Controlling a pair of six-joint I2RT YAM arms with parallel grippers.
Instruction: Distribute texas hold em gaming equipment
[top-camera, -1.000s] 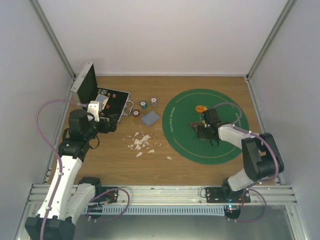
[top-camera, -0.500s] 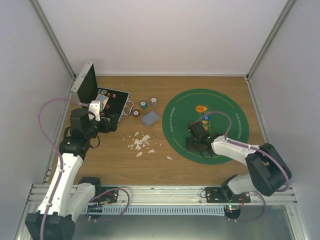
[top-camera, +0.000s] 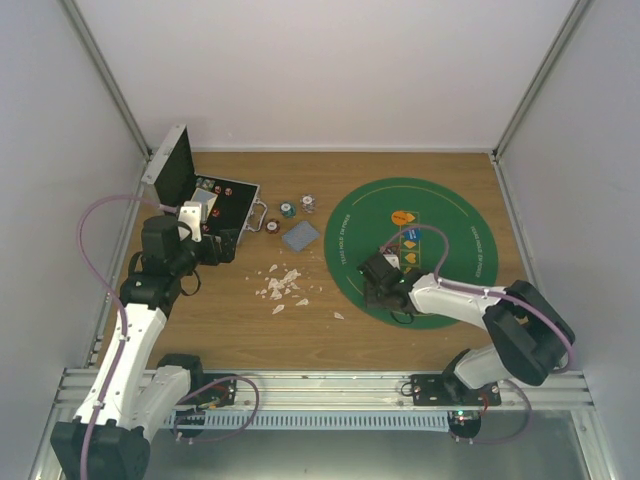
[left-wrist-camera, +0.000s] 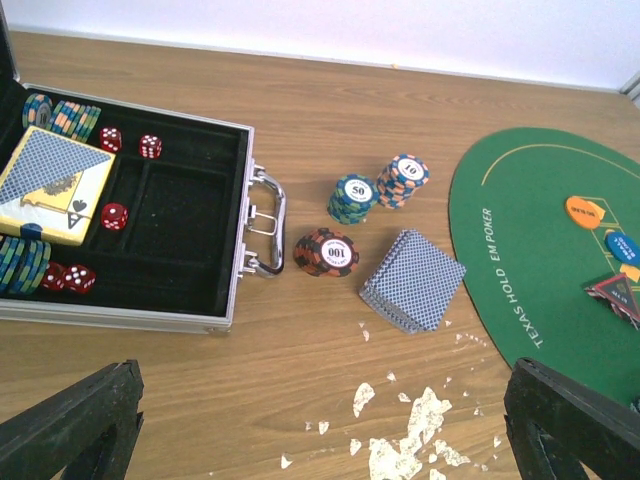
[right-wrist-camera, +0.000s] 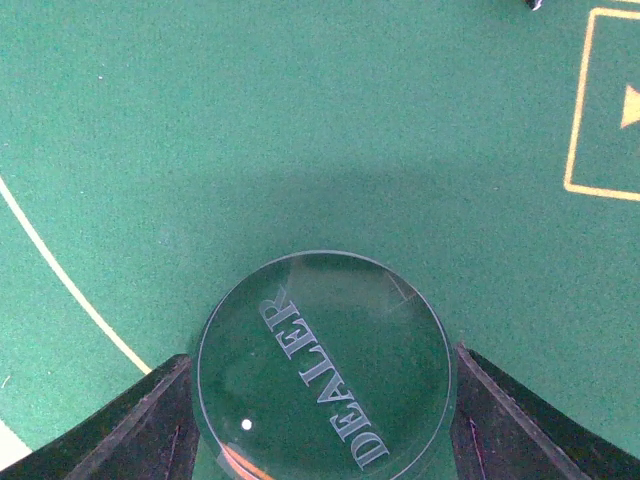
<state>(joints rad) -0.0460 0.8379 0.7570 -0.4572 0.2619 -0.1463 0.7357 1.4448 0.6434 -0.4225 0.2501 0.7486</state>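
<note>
The right gripper (right-wrist-camera: 318, 425) pinches the clear dealer disc (right-wrist-camera: 322, 350) by its rim (stiff, light, probably slick-edged); the left gripper (left-wrist-camera: 322, 425) hangs spread wide, empty.

Robot lab booth: white walls (top-camera: 330, 70), aluminium rails (top-camera: 320, 385)

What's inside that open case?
The case holds striped chips, red dice and a card pack. Whatever lies under the pack is covered.
</note>
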